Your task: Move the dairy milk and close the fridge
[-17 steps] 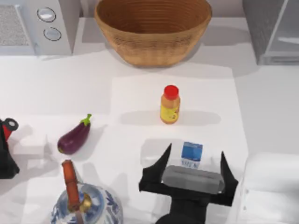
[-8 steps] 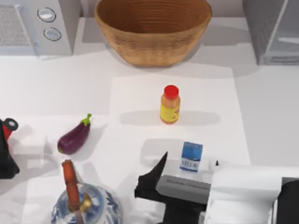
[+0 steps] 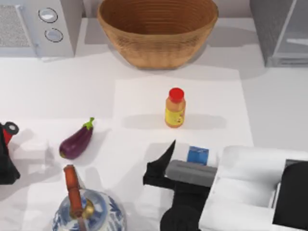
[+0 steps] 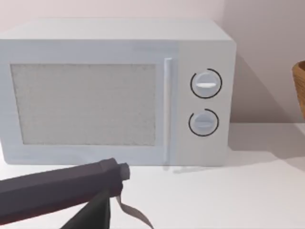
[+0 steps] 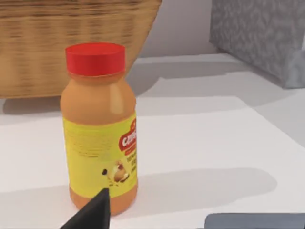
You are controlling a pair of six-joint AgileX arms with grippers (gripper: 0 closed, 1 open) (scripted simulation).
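Two arms were at your table [image 3: 43, 91]; the left gripper [image 3: 6, 159] sat parked at the left edge, near the eggplant [image 3: 76, 142] and the teapot [image 3: 86, 209], and you could not tell whether it was open or closed; its wrist camera faced the microwave [image 4: 114, 90].

You had the right gripper [image 3: 196, 162] at the near edge, a little right of centre, low around the milk [image 3: 198, 155]; the carton stood upright on the white mat [image 3: 144, 101], just in front of the gripper's grey body, and only its blue top showed; one dark finger [image 3: 166, 158] stood left of the carton with a clear gap between them; the other finger lay hidden under the white arm link [image 3: 250, 178]; the jaws looked spread wide, holding nothing.

You could see the bottle [image 3: 175, 108] upright beyond the milk, apart from it, and close ahead in the right wrist view, where the same finger [image 5: 93, 213] rose before its base; the basket [image 3: 158, 29] stood at the far edge in the middle; the fridge [image 3: 276, 29] stood at the far right corner, well apart from the milk.
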